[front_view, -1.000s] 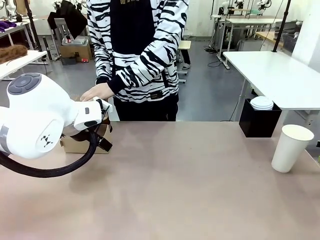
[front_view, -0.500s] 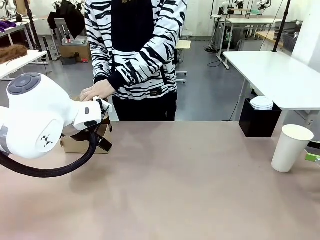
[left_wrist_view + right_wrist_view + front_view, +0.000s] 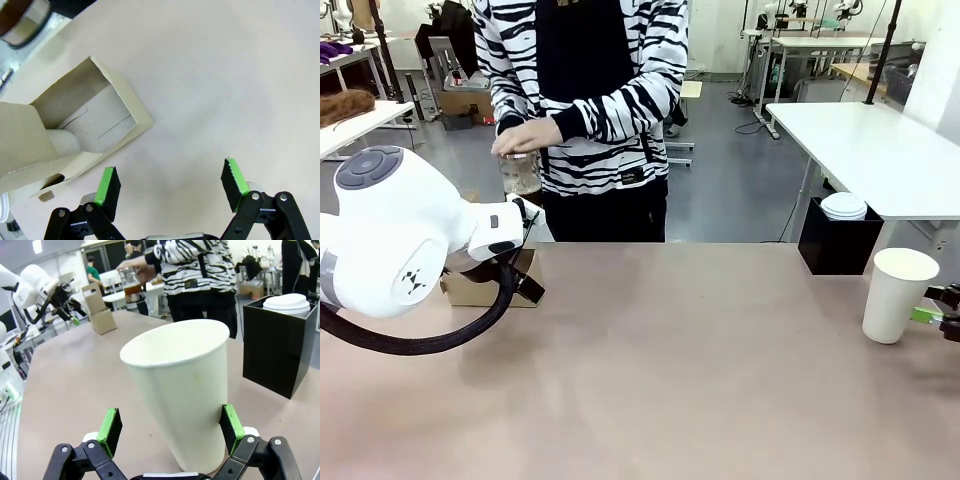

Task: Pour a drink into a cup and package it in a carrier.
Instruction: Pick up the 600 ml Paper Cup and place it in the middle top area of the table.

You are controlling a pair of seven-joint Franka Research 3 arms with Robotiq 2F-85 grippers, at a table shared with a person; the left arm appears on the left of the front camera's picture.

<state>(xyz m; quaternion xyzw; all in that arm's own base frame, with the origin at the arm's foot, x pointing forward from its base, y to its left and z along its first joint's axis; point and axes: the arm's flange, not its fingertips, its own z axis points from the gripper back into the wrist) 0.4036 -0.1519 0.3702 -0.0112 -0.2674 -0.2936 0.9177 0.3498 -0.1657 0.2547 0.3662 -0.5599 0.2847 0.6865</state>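
The cup [image 3: 900,293] is white, the carrier [image 3: 480,290] brown, the drink [image 3: 132,289] dark brown, the person's top [image 3: 610,100] black-and-white striped, the bench [image 3: 700,370] pinkish tan.

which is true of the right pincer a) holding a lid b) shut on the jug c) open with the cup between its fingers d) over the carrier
c: the right wrist view shows the right pincer open, a green pad on each side of the cup.

Bright, even light from overhead, and shadows stay soft: just a faint one beside the cup [image 3: 900,295] on the table [image 3: 670,380]. Wrist views bow at the edges. The jug [image 3: 22,20] in the corner looks blurred, perhaps by motion.
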